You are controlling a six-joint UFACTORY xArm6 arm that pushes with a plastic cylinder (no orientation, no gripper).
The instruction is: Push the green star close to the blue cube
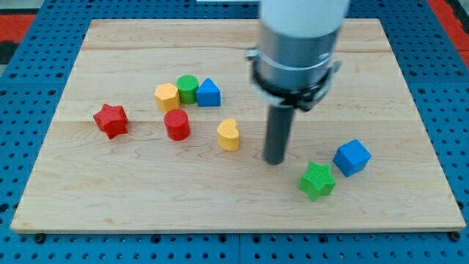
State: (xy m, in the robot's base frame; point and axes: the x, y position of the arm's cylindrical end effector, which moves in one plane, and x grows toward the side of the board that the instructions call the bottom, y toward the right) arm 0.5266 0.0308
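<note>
The green star (317,180) lies on the wooden board toward the view's lower right. The blue cube (352,157) sits just up and to the right of it, a small gap apart. My tip (275,160) rests on the board to the left of the green star and slightly above it, not touching it. The tip is well left of the blue cube.
A yellow heart (229,134) lies left of my tip. Farther left are a red cylinder (176,125), a yellow hexagon block (167,96), a green cylinder (187,89), a blue triangular block (209,92) and a red star (111,120). The board's bottom edge (234,231) is near.
</note>
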